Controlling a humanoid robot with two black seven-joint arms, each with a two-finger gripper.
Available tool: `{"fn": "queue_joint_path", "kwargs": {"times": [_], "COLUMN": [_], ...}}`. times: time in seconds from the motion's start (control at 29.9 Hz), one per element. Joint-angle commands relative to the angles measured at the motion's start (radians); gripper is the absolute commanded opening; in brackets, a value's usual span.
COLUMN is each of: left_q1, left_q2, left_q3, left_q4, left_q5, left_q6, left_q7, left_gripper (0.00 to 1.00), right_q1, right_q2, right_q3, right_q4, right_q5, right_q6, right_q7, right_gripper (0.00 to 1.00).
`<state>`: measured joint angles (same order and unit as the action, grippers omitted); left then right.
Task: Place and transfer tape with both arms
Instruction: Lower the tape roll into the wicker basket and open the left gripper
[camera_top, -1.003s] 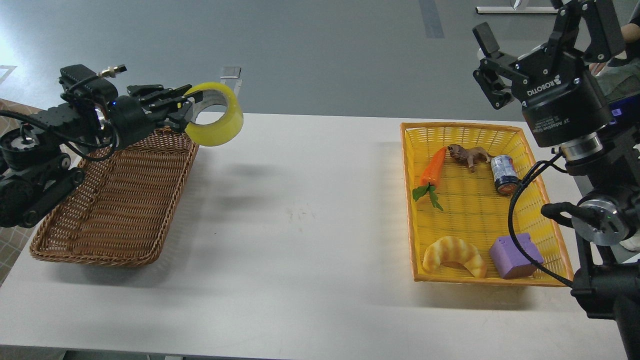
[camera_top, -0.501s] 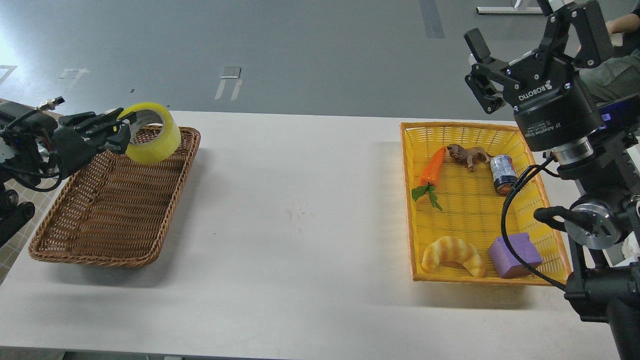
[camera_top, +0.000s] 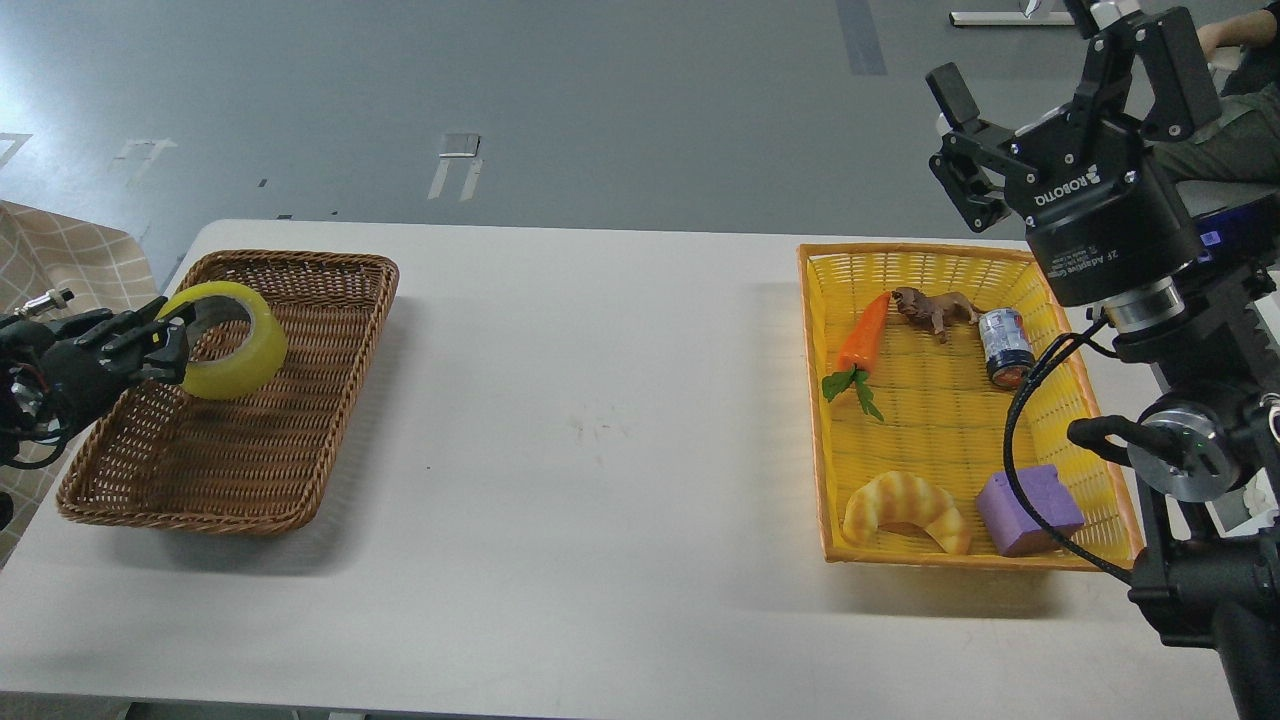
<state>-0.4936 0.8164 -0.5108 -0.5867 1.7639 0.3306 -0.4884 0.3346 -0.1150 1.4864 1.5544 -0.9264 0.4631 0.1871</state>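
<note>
The tape (camera_top: 238, 352) is a yellowish roll with a grey core. My left gripper (camera_top: 172, 340) is shut on its rim and holds it low over the left part of the brown wicker basket (camera_top: 300, 440). Whether the roll touches the basket floor I cannot tell. My right gripper (camera_top: 1050, 85) is open and empty, raised high above the far right corner of the yellow basket (camera_top: 815, 400). Its fingers (camera_top: 952, 95) are spread wide.
The yellow basket holds a toy carrot (camera_top: 866, 336), a brown animal figure (camera_top: 935, 309), a small can (camera_top: 1004, 346), a croissant (camera_top: 906, 510) and a purple block (camera_top: 1028, 508). The white table (camera_top: 600, 450) spreads between the two baskets. My right arm (camera_top: 1190, 450) stands along the table's right edge.
My left gripper has carried the tape to the left and down, from above the brown basket's far right corner into the basket's left part. My right gripper has shifted slightly.
</note>
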Motion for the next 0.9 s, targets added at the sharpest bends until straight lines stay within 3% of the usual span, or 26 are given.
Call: {"fn": "queue_joint_path", "kwargs": {"times": [0.0,0.17,0.33,0.47,0.5,0.53,0.57,0.7,0.74,0.87], "left_q1": [0.003,0.007,0.009,0.009,0.009,0.012,0.010,0.012,0.012,0.014], "left_q2": [-0.006,-0.008,-0.016,-0.017,-0.017,-0.017,-0.016,-0.016,-0.017,-0.016], "left_q3": [0.000,0.000,-0.002,-0.002,-0.002,0.000,-0.002,-0.002,-0.002,0.026], "left_q4": [-0.001,-0.001,-0.001,-0.001,-0.001,-0.001,-0.001,-0.001,-0.001,-0.001], "left_q5": [0.000,0.000,-0.001,-0.008,-0.008,-0.008,-0.011,-0.043,-0.084,-0.115], "left_q6": [0.002,0.002,0.002,0.002,0.002,0.001,-0.002,-0.010,-0.015,-0.028], "left_q7": [0.000,0.000,0.000,0.000,0.000,0.000,0.000,0.000,0.000,0.000], "left_gripper": [0.12,0.12,0.22,0.46,0.46,0.68,0.78,0.86,0.96,0.96], "right_q1": [-0.012,-0.014,-0.022,-0.022,-0.022,-0.022,-0.025,-0.028,-0.028,-0.029], "right_q2": [-0.002,-0.002,-0.002,-0.002,-0.002,-0.002,0.000,0.001,0.003,0.006], "right_q3": [0.000,0.000,0.000,0.000,0.000,0.000,-0.002,-0.002,-0.002,-0.002], "right_q4": [0.001,0.001,0.001,0.000,0.000,0.000,0.000,0.000,0.000,0.000], "right_q5": [0.000,0.000,0.000,0.000,0.000,0.000,0.000,0.000,0.000,0.000], "right_q6": [0.000,0.000,0.000,0.000,0.000,0.000,0.000,0.000,0.000,0.000], "right_q7": [0.000,0.002,0.000,0.000,0.000,0.000,0.000,0.000,0.000,0.000], "right_gripper": [1.00,1.00,1.00,1.00,1.00,1.00,1.00,1.00,1.00,1.00]}}
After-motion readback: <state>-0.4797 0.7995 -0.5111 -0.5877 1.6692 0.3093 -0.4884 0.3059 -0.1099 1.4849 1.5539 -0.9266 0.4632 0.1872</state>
